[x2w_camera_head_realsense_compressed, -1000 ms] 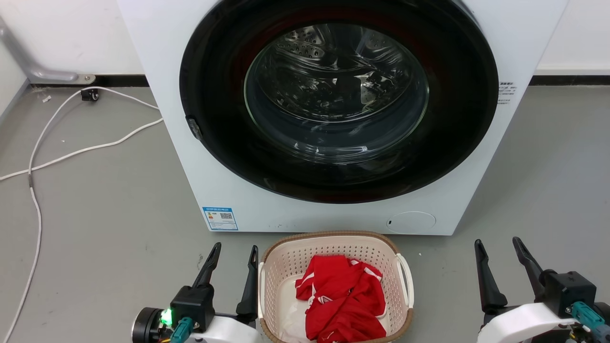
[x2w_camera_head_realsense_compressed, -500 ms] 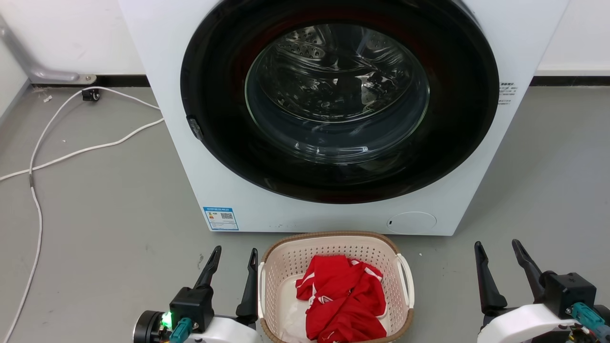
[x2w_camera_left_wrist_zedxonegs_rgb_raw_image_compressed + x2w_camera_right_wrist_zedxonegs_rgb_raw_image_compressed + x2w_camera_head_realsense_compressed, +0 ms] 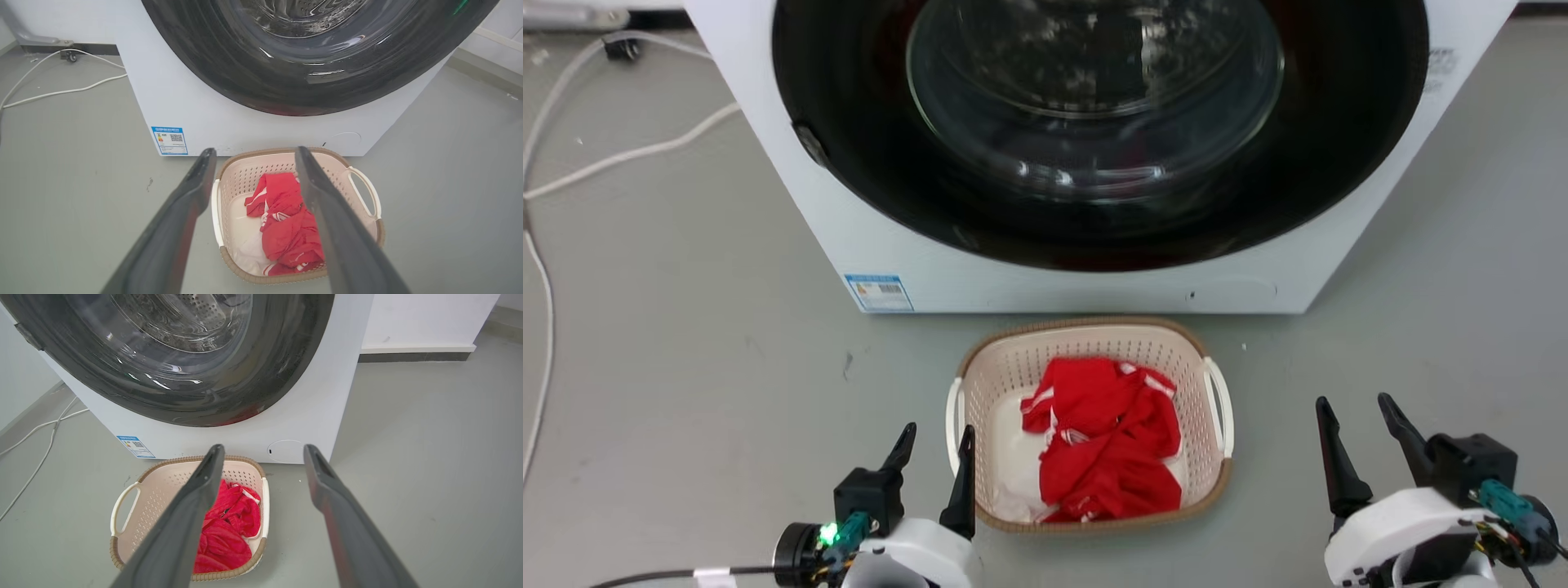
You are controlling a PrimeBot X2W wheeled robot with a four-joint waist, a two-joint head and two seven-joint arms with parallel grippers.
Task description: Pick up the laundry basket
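The laundry basket (image 3: 1013, 376) stands on the grey floor just in front of the washing machine, cream with a brown woven-look rim and a white loop handle on each side. A crumpled red garment (image 3: 1107, 433) lies inside it. My left gripper (image 3: 938, 431) is open, its right finger close beside the basket's left handle (image 3: 951, 416). In the left wrist view, the left gripper (image 3: 255, 150) frames the basket (image 3: 245, 179) between its fingers. My right gripper (image 3: 1352, 402) is open, well to the right of the right handle (image 3: 1219, 404). In the right wrist view, the right gripper (image 3: 264, 446) has the basket (image 3: 159, 494) at lower left.
The white washing machine (image 3: 890, 245) with its closed dark round door rises directly behind the basket. White cables (image 3: 629, 151) trail over the floor at the far left. A wall skirting (image 3: 412, 356) runs at the back right.
The head camera has tipped down, so the whole picture shifted and the basket now shows in full. Both grippers stay open beside it, but lower than before.
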